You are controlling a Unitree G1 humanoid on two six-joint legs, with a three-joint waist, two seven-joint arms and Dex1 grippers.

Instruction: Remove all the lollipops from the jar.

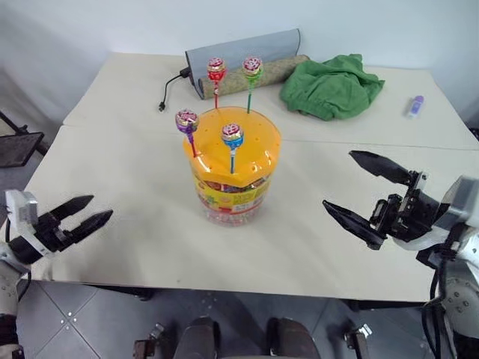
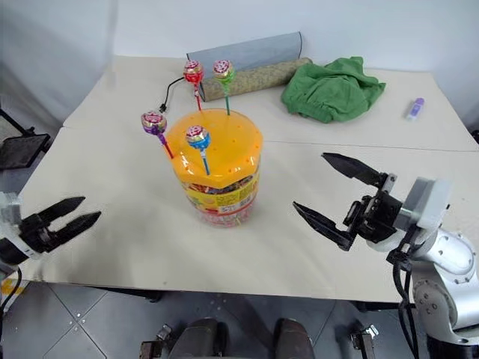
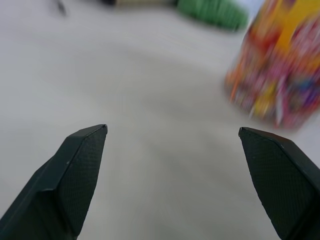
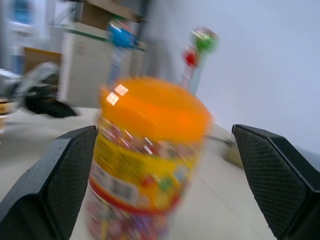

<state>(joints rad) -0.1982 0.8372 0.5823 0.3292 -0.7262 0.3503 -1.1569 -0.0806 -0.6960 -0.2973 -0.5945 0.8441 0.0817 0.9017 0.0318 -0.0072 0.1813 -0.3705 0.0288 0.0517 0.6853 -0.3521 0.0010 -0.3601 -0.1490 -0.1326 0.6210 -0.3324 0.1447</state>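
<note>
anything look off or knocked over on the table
Nothing stands out. The jar stands upright with four lollipops stuck in its orange lid; only a green cloth lies crumpled at the far side.

A plain indoor workroom: bare white walls, a pale table (image 1: 135, 217), grey tiled floor (image 1: 82, 321), stacked boxes behind.

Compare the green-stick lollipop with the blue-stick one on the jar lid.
The green-stick lollipop stands at the far rim of the jar lid; the blue-stick lollipop stands at the near side. The green-stick one stands taller above the lid than the blue-stick one. The green one's wrapper shows green and pink, the blue one's blue and pink. Both are stuck in the lid's holes, untouched by either gripper.
</note>
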